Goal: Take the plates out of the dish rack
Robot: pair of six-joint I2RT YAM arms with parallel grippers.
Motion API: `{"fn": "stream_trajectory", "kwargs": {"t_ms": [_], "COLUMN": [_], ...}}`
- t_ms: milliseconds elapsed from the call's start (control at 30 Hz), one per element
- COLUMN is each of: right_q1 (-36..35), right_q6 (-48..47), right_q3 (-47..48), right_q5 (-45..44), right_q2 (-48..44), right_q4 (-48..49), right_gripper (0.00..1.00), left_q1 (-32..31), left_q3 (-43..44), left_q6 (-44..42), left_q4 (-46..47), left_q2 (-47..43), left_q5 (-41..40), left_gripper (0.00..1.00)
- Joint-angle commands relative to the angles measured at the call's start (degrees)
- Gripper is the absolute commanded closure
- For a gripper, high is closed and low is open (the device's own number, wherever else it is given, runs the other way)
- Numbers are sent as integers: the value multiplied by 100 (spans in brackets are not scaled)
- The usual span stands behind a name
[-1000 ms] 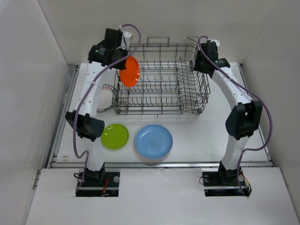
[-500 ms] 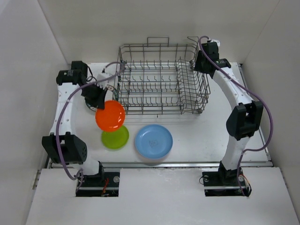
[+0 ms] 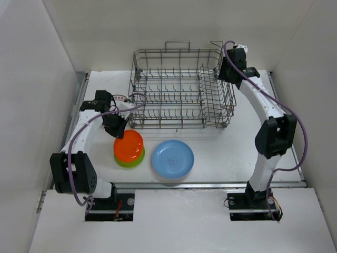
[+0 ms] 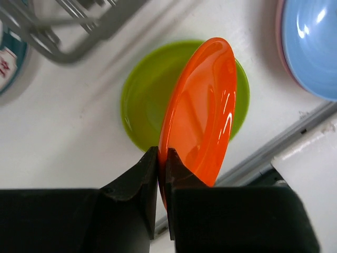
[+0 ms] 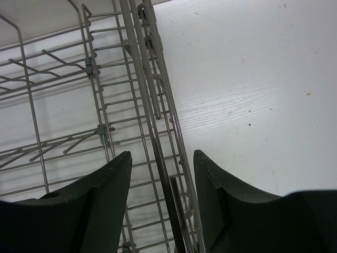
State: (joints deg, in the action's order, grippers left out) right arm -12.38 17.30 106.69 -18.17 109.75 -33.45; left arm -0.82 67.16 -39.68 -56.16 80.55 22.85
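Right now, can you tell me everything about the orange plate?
The orange plate is small, round, plain and shiny, like smooth plastic. The left gripper is shut on its rim. The plate hangs right over the green plate and hides most of it in the top view. It is nearer the arms than the dish rack, and left of the blue plate. I can't tell if the orange and green plates touch.

Overhead, close wrist views, dish rack (image 3: 218, 97) shared

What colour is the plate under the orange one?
Lime green plate; clearest in the left wrist view.
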Motion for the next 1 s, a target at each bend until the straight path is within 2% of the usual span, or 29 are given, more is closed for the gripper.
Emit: {"fn": "stream_trajectory", "kwargs": {"t_ms": [0,100,267,500,533,633,700,800,933,967], "right_q1": [8,8,8,8,8,8,8,8,8,8], "right_q6": [1,1,1,1,1,1,1,1,1,1], "right_q3": [-193,-193,-245,-246,-246,-246,-307,-307,-307,-238], "right_q5": [104,104,51,51,51,-1,-2,-55,-55,-116], "right_q2": [-59,-112,-165,-165,-165,-165,-165,-217,-279,-279], "right_q4": [-302,-302,-302,-354,-355,-355,-355,-408,-408,-477], "right_gripper": [44,44,44,44,44,44,44,44,44,40], "left_q1": [-76,-76,-76,-269,-270,-392,-498,-551,-551,-499], "left_q3": [87,140,201,368,429,483,483,535,798,904], "left_q6": [312,181,-538,-945,-945,-1015,-1147,-1147,-1095,-1042], "left_q4": [667,668,151,-334,-386,-535,-615,-677,-554,-554], "left_q2": [13,66,250,531,532,812,927,989,647,576], "left_q5": [-149,-149,-378,-325,-325,-325,-613,-729,-957,-958], "left_gripper": [100,100,89,89,87,62,49,46,43,43]}}
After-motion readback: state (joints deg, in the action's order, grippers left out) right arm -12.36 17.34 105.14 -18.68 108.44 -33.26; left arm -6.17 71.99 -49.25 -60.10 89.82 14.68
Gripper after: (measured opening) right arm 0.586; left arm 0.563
